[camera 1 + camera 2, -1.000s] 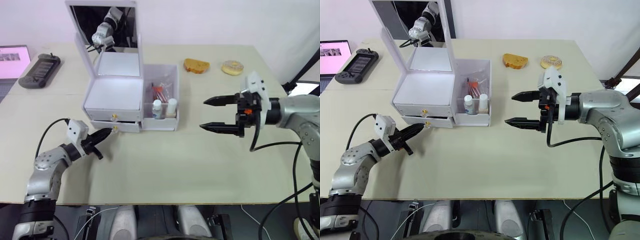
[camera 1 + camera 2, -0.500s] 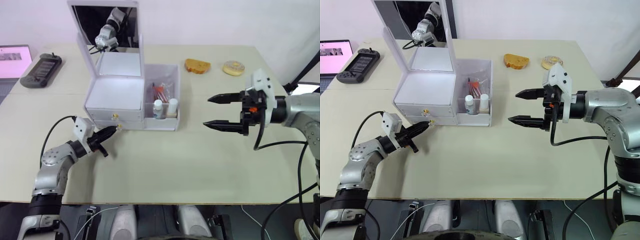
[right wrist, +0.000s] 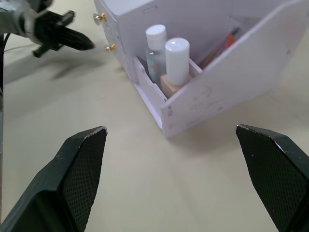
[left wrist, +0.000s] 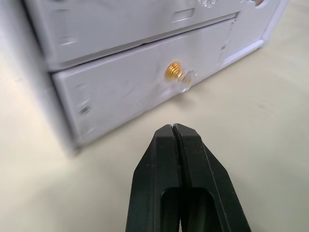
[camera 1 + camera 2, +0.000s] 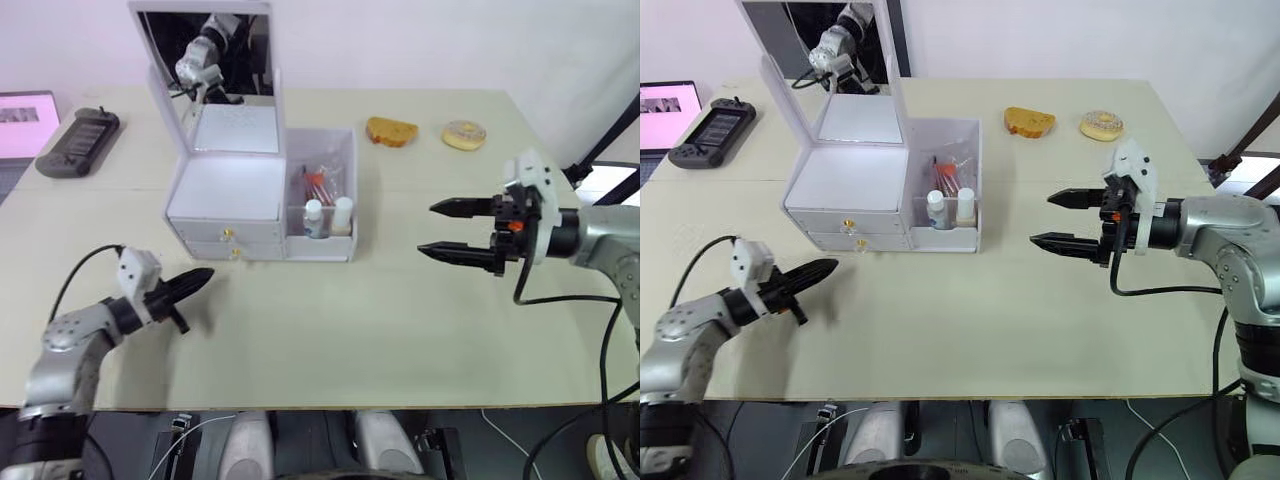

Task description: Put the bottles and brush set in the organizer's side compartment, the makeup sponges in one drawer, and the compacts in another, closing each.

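Organizer (image 5: 225, 190) sits in the upper left of the left eye frame on the table (image 5: 330, 330), white, with its mirrored lid (image 5: 205, 60) standing upright behind it. Both drawers in its front look pushed flush — the upper drawer (image 5: 225, 233) and the lower drawer (image 5: 228, 252) each show a small gold knob. The lower knob (image 4: 175, 71) shows large in the left wrist view, just beyond the fingertips and not touched by them.

To the right of the drawers, the clear side compartment (image 5: 325, 190) holds two small white-capped bottles (image 5: 328, 215) standing upright at its front, with the brush set (image 5: 318, 183) in its red and clear sleeve leaning behind them.

Low in the left of the frame, the left gripper (image 5: 195, 277) hangs over bare table in front of the organizer, fingers pressed together with nothing between them. At mid right, the right gripper (image 5: 447, 229) points toward the side compartment, well apart from it, fingers spread wide and holding nothing.

Near the top edge, right of centre, lie a piece of toast (image 5: 391, 131) and a doughnut (image 5: 464, 134). A black handheld console (image 5: 78, 139) lies at the far left — beside it, a laptop (image 5: 22, 120)
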Available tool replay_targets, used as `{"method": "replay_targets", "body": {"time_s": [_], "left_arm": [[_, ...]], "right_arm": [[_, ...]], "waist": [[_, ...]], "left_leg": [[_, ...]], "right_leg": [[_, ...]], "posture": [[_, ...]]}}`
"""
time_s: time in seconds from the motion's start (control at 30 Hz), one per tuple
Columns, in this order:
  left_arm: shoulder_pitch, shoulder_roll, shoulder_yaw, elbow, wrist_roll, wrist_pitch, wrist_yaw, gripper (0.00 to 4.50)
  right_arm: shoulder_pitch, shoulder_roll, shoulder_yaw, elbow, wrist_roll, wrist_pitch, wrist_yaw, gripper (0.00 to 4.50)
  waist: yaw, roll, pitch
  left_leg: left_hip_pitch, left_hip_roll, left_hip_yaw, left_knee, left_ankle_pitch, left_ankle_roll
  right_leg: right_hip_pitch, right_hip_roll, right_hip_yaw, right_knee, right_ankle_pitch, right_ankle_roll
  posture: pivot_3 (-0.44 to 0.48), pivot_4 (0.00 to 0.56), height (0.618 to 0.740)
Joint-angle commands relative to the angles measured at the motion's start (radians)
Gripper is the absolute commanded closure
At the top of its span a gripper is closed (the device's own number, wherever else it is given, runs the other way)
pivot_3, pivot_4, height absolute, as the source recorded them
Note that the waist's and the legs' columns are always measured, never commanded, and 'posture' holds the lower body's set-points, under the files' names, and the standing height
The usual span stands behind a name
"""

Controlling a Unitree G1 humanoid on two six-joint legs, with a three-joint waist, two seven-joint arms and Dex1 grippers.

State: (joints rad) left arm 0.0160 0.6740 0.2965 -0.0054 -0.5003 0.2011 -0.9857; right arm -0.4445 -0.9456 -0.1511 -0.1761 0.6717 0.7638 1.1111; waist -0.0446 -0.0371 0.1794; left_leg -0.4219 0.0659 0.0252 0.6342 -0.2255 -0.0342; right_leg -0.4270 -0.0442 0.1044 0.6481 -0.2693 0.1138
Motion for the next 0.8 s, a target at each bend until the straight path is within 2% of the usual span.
{"method": "replay_targets", "body": {"time_s": [0.03, 0.23, 0.27, 0.37, 0.5, 0.63, 0.8], "left_arm": [[0.028, 0.057, 0.109, -0.056, -0.061, 0.063, 0.013, 3.57], [0.107, 0.161, 0.259, -0.021, -0.088, 0.131, -0.016, 0.4], [0.115, 0.179, 0.282, 0.001, -0.085, 0.133, -0.023, 0.02], [0.118, 0.213, 0.323, 0.054, -0.074, 0.134, -0.024, 0.02], [0.116, 0.244, 0.322, 0.108, 0.018, 0.069, 0.025, 0.02], [0.121, 0.223, 0.301, 0.132, 0.058, 0.033, 0.043, 0.02], [0.092, 0.2, 0.28, 0.141, 0.047, 0.013, 0.016, 0.02]], "right_arm": [[0.022, 0.014, -0.053, 0.054, 0.003, -0.047, 0.014, 0.0], [0.123, 0.047, -0.134, 0.196, -0.054, -0.184, -0.011, 0.0], [0.146, 0.053, -0.148, 0.213, -0.069, -0.221, -0.013, 0.0], [0.193, 0.073, -0.188, 0.241, -0.075, -0.271, -0.019, 0.0], [0.261, 0.113, -0.228, 0.26, -0.111, -0.375, -0.05, 0.0], [0.316, 0.149, -0.254, 0.258, -0.148, -0.459, -0.098, 0.0], [0.344, 0.166, -0.253, 0.26, -0.167, -0.518, -0.119, 0.0]], "waist": [[0.002, 0.0, 0.0], [0.0, -0.001, 0.0], [0.0, -0.001, 0.0], [0.0, 0.0, 0.0], [-0.002, 0.0, 0.0], [-0.001, 0.0, 0.0], [-0.001, 0.0, 0.0]], "left_leg": [[0.0, 0.0, 0.0, 0.0, 0.0, 0.0], [0.0, 0.0, 0.001, 0.0, 0.0, 0.0], [0.0, 0.0, 0.001, 0.0, 0.0, 0.0], [0.001, 0.0, 0.001, 0.0, 0.0, 0.0], [0.002, 0.0, 0.001, -0.001, 0.0, 0.0], [0.002, 0.0, 0.001, -0.001, 0.0, 0.0], [0.002, 0.0, 0.001, -0.001, 0.0, 0.0]], "right_leg": [[0.0, 0.0, 0.0, 0.0, 0.0, 0.0], [0.0, -0.001, 0.0, -0.001, 0.0, 0.0], [0.0, -0.001, 0.0, -0.001, 0.0, 0.0], [0.0, 0.0, 0.0, 0.0, 0.0, 0.0], [0.0, 0.0, 0.0, 0.0, 0.0, 0.0], [0.0, 0.0, 0.0, 0.0, 0.0, 0.0], [0.0, 0.0, 0.0, 0.0, 0.0, 0.0]], "posture": [[0.0, 0.15, 0.74], [0.0, 0.15, 0.74], [0.0, 0.15, 0.74], [0.0, 0.15, 0.74], [0.0, 0.15, 0.74], [0.0, 0.15, 0.74], [0.0, 0.15, 0.74]]}}
